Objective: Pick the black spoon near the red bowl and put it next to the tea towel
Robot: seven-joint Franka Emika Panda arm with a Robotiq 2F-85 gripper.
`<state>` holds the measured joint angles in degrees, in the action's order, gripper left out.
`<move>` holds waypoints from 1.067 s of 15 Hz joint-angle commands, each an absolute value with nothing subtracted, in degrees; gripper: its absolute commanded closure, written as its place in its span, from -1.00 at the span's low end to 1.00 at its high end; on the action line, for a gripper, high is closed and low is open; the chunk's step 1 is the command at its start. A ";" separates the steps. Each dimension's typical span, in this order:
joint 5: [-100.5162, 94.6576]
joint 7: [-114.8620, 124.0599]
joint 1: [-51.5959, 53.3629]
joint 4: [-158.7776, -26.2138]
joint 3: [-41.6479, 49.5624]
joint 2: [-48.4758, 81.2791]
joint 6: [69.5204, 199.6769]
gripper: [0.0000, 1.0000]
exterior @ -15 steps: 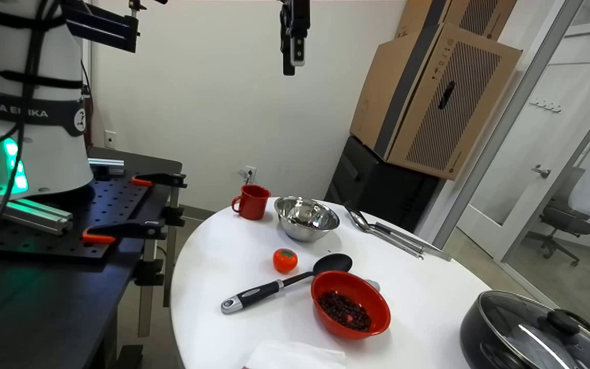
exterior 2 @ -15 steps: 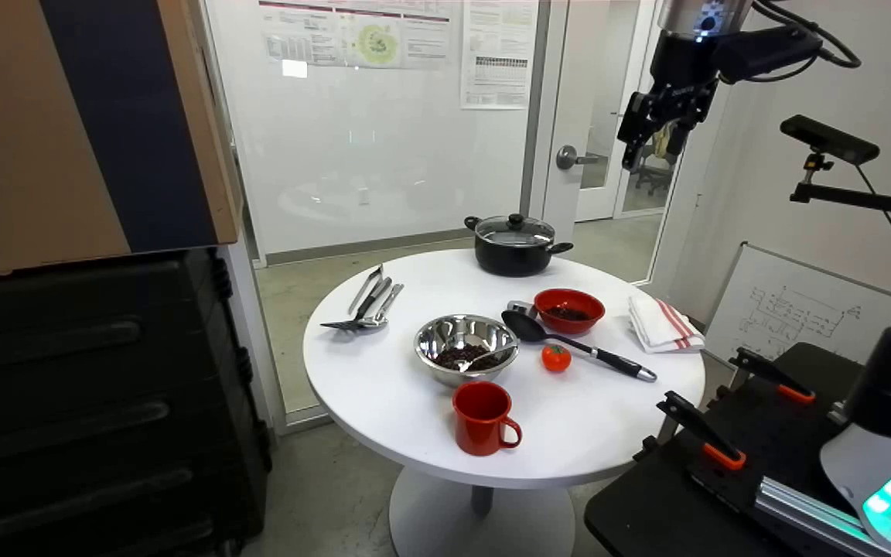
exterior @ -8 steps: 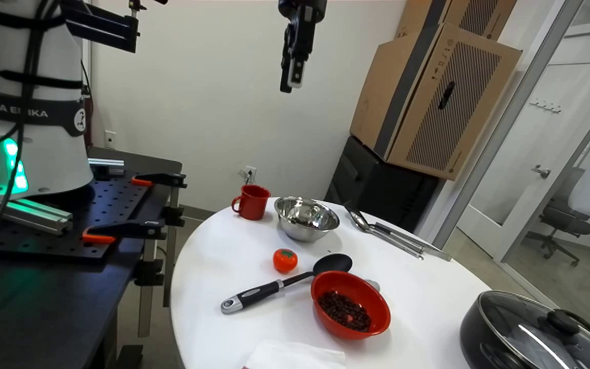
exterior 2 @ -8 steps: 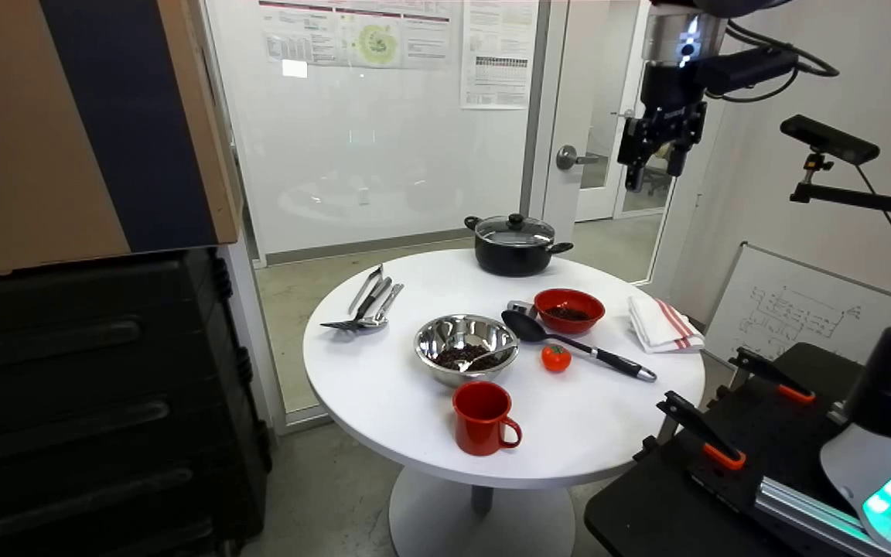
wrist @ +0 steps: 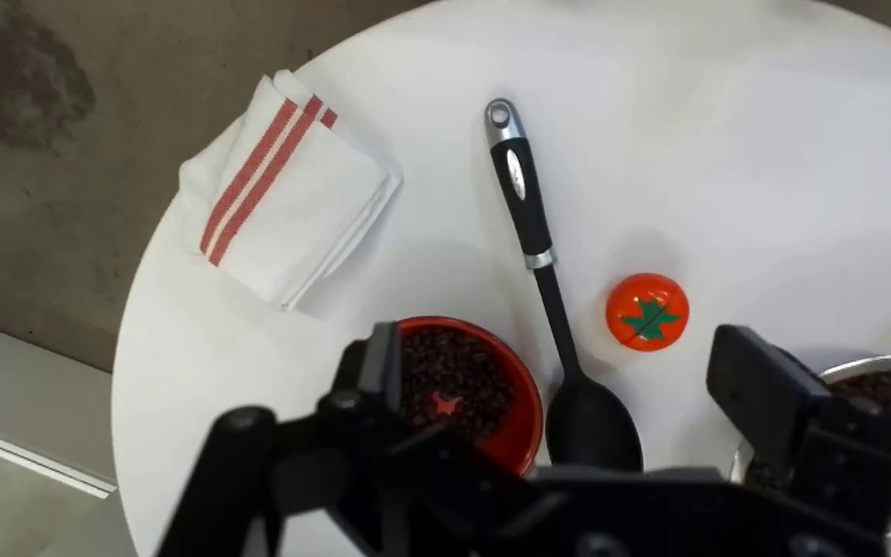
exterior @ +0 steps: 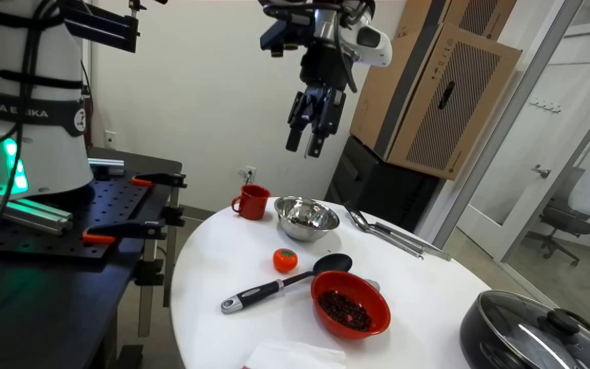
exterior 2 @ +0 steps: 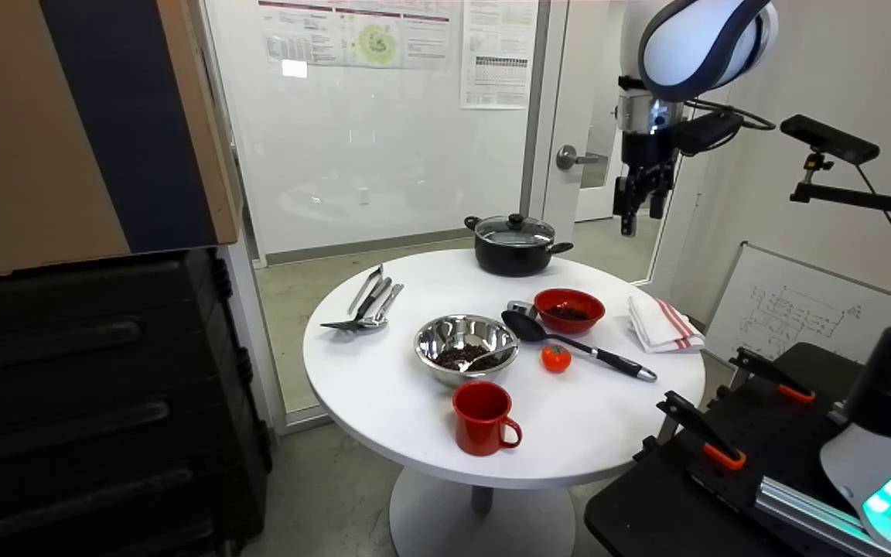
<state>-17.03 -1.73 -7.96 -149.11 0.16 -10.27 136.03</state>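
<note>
The black spoon [exterior: 259,294] lies flat on the white table, its head beside the red bowl [exterior: 349,285]. In the wrist view the spoon [wrist: 554,317] points its grey-tipped handle up the picture, with the red bowl [wrist: 521,424] of dark beans left of its head. The folded white tea towel [wrist: 306,201] with red stripes lies left of the handle; it also shows in both exterior views [exterior: 295,356] [exterior 2: 658,325]. My gripper [exterior: 303,146] is open and empty, high above the table. In the wrist view its fingers [wrist: 560,356] stand wide apart, and its body hides the head's end.
A toy tomato [wrist: 647,312] lies right of the spoon's shaft. A steel bowl [exterior 2: 445,375], a red mug [exterior 2: 479,422], a lidded black pot [exterior 2: 513,251] and several utensils [exterior 2: 372,300] stand or lie around the table. Stacked cardboard boxes [exterior: 443,102] stand behind it.
My gripper has come down toward the table and turned to point more straight down. More of the arm now shows in both exterior views. The things on the table have not moved.
</note>
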 commanded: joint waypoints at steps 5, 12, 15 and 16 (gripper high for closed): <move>-18.73 -1.01 -6.78 -147.53 1.67 -7.33 135.98 -1.00; -10.11 -13.32 -7.56 -153.01 6.59 -6.30 145.64 -1.00; -3.74 -23.49 -7.81 -154.77 9.73 -2.77 150.36 -1.00; -2.52 -26.71 -8.00 -154.99 10.40 -1.05 151.63 -1.00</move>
